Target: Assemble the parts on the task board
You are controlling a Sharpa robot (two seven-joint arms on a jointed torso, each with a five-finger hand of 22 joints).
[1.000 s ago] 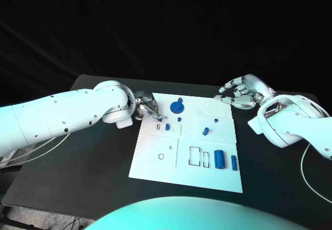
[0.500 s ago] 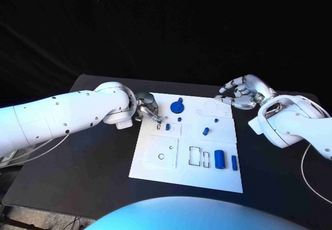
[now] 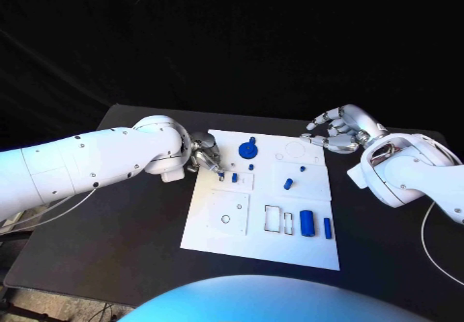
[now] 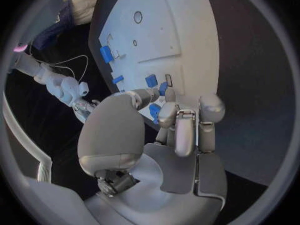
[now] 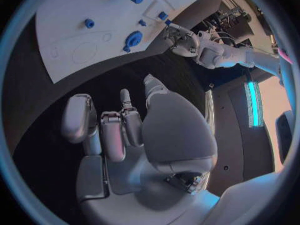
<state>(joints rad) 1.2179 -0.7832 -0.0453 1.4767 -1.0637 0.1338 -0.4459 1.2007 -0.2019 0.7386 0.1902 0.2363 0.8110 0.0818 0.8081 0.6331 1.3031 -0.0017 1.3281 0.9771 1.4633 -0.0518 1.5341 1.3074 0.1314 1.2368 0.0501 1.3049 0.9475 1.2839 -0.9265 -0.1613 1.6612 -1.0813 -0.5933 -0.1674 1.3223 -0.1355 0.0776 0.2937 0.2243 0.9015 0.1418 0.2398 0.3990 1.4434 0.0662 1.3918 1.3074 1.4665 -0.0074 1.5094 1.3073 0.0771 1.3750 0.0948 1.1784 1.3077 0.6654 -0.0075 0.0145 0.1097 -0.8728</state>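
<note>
My left hand [image 3: 205, 159]: over the left edge of the white board [image 3: 232, 228] near its far corner, fingertips down beside a small blue block [image 3: 234, 178] by a slot in the board's upper left part. Fingers bunched close together; in the left wrist view the fingertips [image 4: 167, 116] sit right at two small blue pieces, and I cannot tell whether one is pinched or merely touched.

My right hand [image 3: 335, 131]: above the black table [image 3: 116, 228] just off the board's far right corner, fingers curled inward, nothing seen in them. In the right wrist view my fingers [image 5: 112, 130] hang over bare table short of the board edge.

On the board, outward from the left hand:
- round blue gear-like piece [image 3: 249, 148], near the far edge, middle.
- small blue peg [image 3: 251, 167], just below the gear.
- small blue peg [image 3: 302, 169], toward the right edge.
- short blue bar [image 3: 287, 182], tilted, right of centre.
- thick blue cylinder [image 3: 306, 223], lying near the right edge, lower half.
- thin blue bar [image 3: 328, 228], just beside the cylinder, closest to the right edge.
</note>
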